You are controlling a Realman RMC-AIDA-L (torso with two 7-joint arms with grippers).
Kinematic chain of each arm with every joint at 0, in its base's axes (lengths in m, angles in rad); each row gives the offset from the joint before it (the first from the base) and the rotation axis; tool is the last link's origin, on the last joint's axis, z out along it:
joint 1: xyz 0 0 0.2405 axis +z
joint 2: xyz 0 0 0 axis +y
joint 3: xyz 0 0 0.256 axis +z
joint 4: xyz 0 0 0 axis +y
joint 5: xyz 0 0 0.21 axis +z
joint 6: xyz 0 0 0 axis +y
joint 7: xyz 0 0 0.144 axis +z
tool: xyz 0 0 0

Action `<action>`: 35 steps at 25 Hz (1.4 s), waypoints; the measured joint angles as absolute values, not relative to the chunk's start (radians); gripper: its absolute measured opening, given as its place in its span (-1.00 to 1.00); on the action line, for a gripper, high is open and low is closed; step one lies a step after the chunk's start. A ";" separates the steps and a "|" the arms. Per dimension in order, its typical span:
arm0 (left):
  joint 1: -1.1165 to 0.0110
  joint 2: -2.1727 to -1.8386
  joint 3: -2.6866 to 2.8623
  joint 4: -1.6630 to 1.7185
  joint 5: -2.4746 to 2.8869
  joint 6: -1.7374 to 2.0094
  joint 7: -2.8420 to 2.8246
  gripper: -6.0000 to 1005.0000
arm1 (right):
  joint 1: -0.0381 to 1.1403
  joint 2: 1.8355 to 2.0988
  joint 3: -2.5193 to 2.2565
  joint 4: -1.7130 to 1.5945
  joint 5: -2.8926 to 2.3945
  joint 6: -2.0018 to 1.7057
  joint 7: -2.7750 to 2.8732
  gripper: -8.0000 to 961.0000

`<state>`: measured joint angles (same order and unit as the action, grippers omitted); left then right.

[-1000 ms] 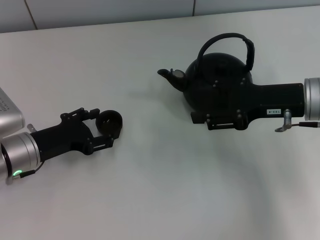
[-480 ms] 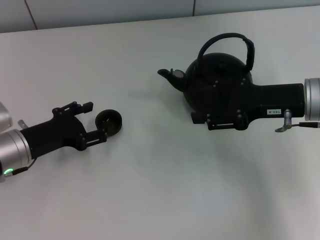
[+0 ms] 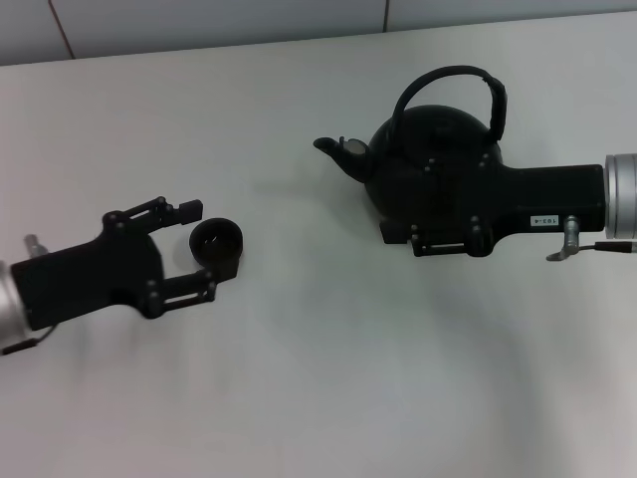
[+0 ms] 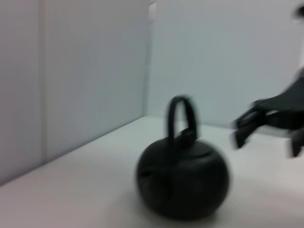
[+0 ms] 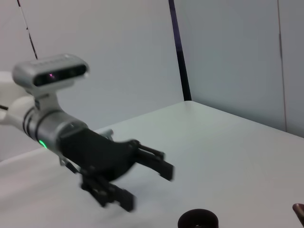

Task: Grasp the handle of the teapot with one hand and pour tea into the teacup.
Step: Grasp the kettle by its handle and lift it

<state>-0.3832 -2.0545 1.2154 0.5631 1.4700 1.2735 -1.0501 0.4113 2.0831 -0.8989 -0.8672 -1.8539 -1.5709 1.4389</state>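
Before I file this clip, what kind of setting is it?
Probably a lab test bench rather than a home: a bare white table against plain pale wall panels, holding only a black teapot and a small teacup.

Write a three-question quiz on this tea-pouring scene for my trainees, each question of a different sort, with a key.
1. True or false: the teacup stands on the table, apart from the teapot.
2. Which gripper is beside the teacup? A. left gripper B. right gripper
3. Fill in: the teapot's spout points toward the robot's ____ side.

Key: 1 true. 2 A; its fingers are spread open and do not hold the cup. 3 left. The right gripper hovers clear of the teapot's body and the arched handle.
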 joint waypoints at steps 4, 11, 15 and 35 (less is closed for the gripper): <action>-0.360 -1.983 1.204 0.635 1.481 1.468 -1.106 0.62 | 0.413 2.083 -0.899 -0.871 -1.854 -1.569 1.439 0.50; -0.359 -1.945 1.120 0.655 1.512 1.694 -1.155 0.62 | 0.405 2.087 -0.908 -0.869 -1.839 -1.569 1.438 0.50; -0.364 -1.953 1.117 0.655 1.549 1.679 -1.154 0.61 | 0.377 2.089 -0.917 -0.887 -1.810 -1.578 1.438 0.50; -0.369 -1.976 1.119 0.647 1.609 1.556 -1.152 0.61 | 0.092 2.092 -0.916 -1.119 -1.734 -1.497 1.433 0.50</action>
<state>-0.3687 -1.9762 1.1185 0.6473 1.6088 1.5558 -1.1525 0.0921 2.0924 -0.9165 -1.1187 -1.7339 -1.4972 1.4333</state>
